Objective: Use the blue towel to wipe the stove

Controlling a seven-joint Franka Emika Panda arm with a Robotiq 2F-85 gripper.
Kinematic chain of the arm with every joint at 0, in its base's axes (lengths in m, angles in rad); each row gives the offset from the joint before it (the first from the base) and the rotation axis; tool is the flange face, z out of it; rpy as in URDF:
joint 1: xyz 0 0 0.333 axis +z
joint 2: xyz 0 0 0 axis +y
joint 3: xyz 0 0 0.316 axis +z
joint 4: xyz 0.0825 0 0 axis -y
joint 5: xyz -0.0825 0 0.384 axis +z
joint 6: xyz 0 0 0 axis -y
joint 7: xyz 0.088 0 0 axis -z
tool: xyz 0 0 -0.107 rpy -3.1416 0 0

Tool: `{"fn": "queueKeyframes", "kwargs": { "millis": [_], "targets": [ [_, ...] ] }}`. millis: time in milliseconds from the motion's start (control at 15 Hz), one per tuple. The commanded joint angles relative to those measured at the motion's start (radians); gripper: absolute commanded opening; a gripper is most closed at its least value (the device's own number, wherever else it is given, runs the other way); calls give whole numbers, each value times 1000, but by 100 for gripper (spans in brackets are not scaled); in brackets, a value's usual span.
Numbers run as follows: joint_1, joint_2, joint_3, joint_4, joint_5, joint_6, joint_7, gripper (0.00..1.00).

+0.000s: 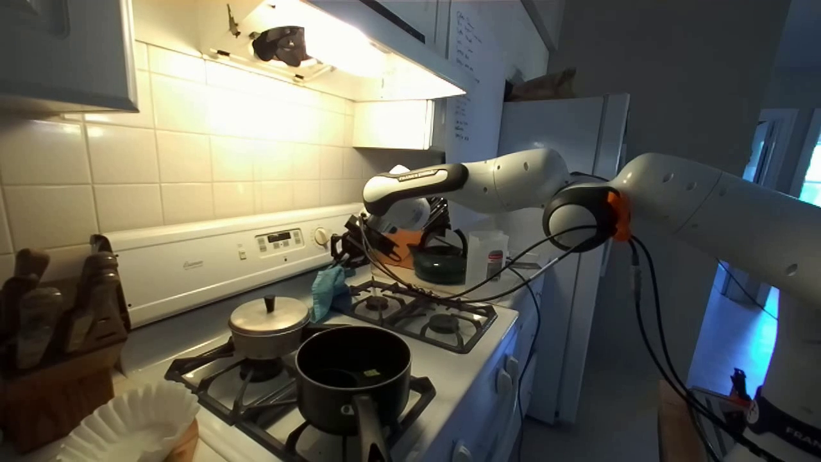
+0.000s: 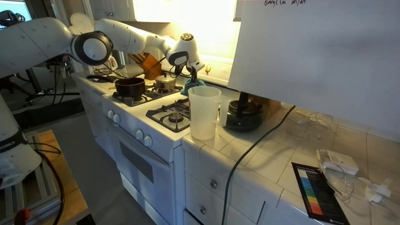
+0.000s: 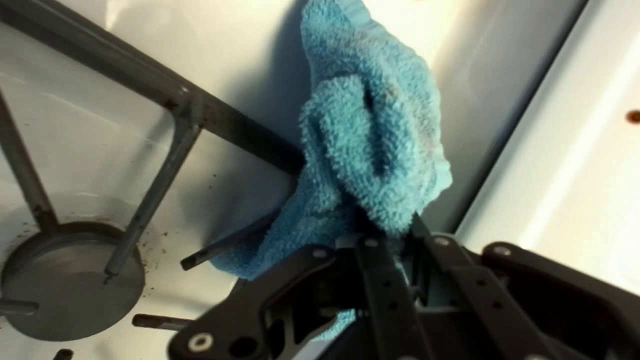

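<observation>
Along the far edge of the stove (image 1: 442,359), partly over the right burner grate (image 3: 192,107), just beside the back panel (image 1: 215,260), the blue towel (image 3: 347,122) is clamped by the gripper (image 3: 392,232); its bulk is spread leftward from the grip, roughly along the panel, probably favouring sideways strokes.

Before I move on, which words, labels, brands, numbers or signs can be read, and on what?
"Range fan on/off", handwritten, cropped: white panel.
"FRANKA", rest unclear: arm's wrist link.
"FRAN", cropped: robot base band.
"EMIKA", cropped: same band.
Too small or blurred: handwritten list, script and control marks on stove backguard, emblem on black saucepan, print on color chart, red label near pitcher.
</observation>
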Motion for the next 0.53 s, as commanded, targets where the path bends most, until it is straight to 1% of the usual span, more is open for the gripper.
{"fn": "queueKeyframes", "kwargs": {
  "millis": [0, 67, 133, 200, 267, 333, 467],
  "targets": [
    [-45, -32, 80, 17, -168, -157, -72, 3],
    [-54, -30, 100, 31, -202, -181, -112, 3],
    [-31, -21, 51, 39, -173, -184, -166, 3],
    [-33, -18, 64, 44, -179, -183, -218, 14],
    [-28, -14, 63, 46, -177, -170, -263, 39],
    [-27, -11, 69, 45, -163, -157, -288, 39],
    [-20, -17, 70, 34, -147, -139, -289, 50]
  ]
}}
